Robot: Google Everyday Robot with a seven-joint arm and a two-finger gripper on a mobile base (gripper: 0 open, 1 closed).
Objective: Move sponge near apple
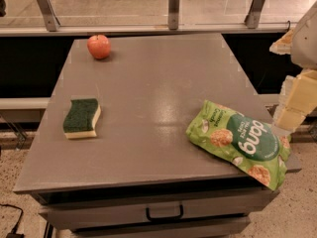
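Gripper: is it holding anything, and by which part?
Nothing is held. The gripper hangs at the right edge beside the snack bag; the sponge lies free on the table's left side.

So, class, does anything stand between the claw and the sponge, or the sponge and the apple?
The green Dang snack bag lies between the claw, at the table's right edge, and the sponge. Between sponge and apple: only bare tabletop.

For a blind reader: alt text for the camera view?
A green-topped sponge lies near the left edge of a gray table, the red apple at its far left corner. A green Dang snack bag overhangs the near right corner; the gripper hangs beside the right edge.
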